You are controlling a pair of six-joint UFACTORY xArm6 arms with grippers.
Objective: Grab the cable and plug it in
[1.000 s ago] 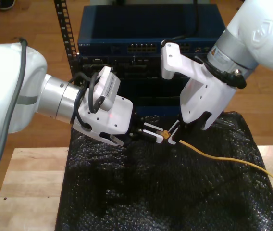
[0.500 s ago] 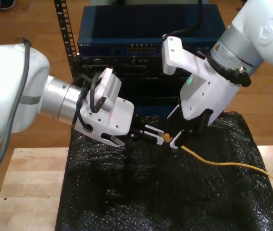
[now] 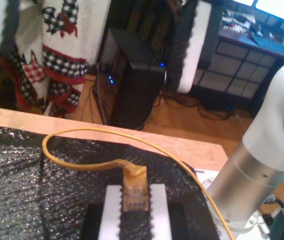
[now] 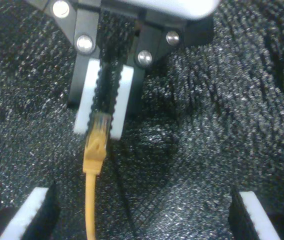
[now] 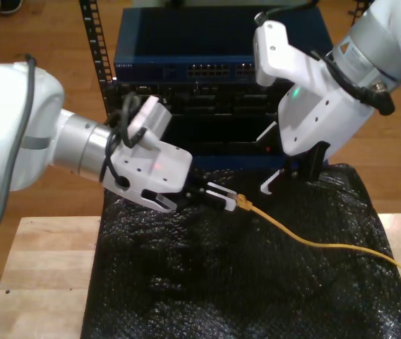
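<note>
The cable is clamped at its plug between the closed fingers of my first gripper, above the black mat on the worktop. The plug's tip is hidden between them. My second gripper is held spread open, apart from the cable, above the mat's far edge.

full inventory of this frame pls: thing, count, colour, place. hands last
cable: 1, yellow-orange, trails across the mat to the exterior view's right edge; plug end clamped in my first hand
mat: 1, black, textured, covers the table
table: 1, light wood, under the mat
network switch: 1, dark blue with a port row, in the rack behind the mat
rack rail: 1, black, perforated, exterior view's left of the switch
first hand: white pads, shut on the cable's plug
second hand: white body, open, above the mat, apart from the cable
</note>
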